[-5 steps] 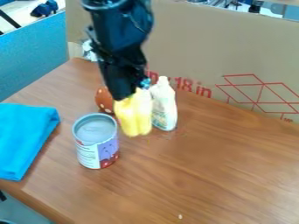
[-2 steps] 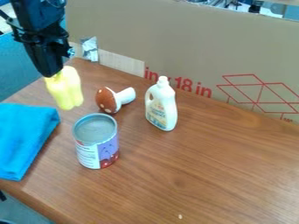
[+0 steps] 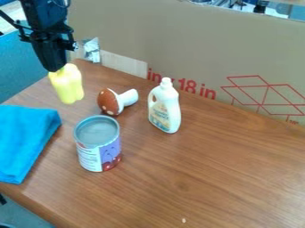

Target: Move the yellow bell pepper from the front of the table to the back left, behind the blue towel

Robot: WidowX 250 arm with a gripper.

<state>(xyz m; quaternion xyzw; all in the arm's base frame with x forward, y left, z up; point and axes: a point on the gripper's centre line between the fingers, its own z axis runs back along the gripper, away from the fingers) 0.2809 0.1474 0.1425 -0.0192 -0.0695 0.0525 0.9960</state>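
Claw [image 3: 58, 70] — gripping yellow pepper [image 3: 67, 84], beyond blue cloth [image 3: 25, 141].

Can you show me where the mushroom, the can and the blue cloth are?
Mushroom [image 3: 108, 102]: camera view, on its red-brown cap.
Can [image 3: 90, 157]: camera view, on the lower part of its label.
Blue cloth [image 3: 25, 138]: camera view, on the middle of its folded top.

Gap between can [image 3: 98, 153] and bottle [image 3: 166, 109], toy mushroom [image 3: 109, 102] at far end

Red lettering [image 3: 204, 92] — on cardboard [image 3: 208, 49], labels [image 3: 100, 156] — on can [image 3: 86, 143], bottle [image 3: 171, 101]
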